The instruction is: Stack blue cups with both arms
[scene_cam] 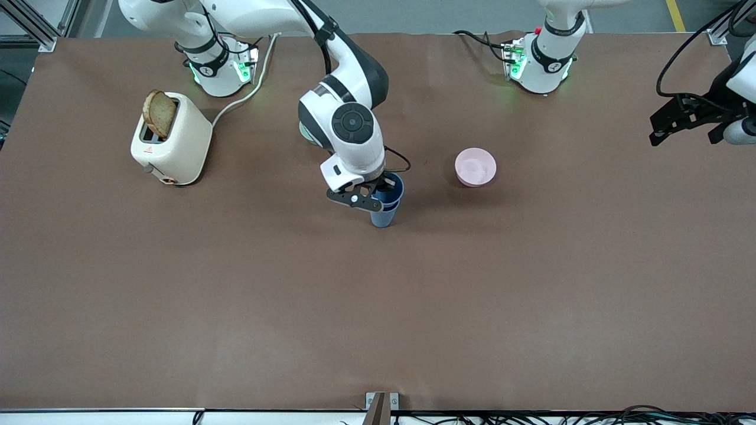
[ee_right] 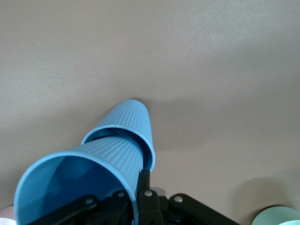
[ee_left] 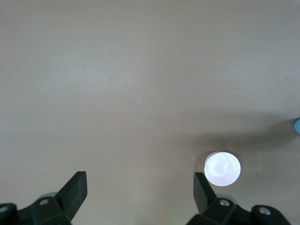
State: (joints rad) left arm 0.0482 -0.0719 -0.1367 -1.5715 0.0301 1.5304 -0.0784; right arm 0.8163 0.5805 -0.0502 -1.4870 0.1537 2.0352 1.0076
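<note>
The right gripper [scene_cam: 383,198] is clenched on the rim of the upper blue cup [ee_right: 79,173], already partly nested in the lower blue cup [ee_right: 133,124], which stands at eight o'clock from the pink bowl [scene_cam: 475,167]. Letting go while the upper cup sits tilted could tip both. The left gripper [ee_left: 140,187] waits spread wide over the left arm's end of the table.

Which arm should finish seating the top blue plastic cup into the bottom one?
Right. The right gripper is shut on the upper blue ribbed plastic cup, partly nested in the lower blue cup at mid-table. The left gripper hangs open over the table's left-arm end.
</note>
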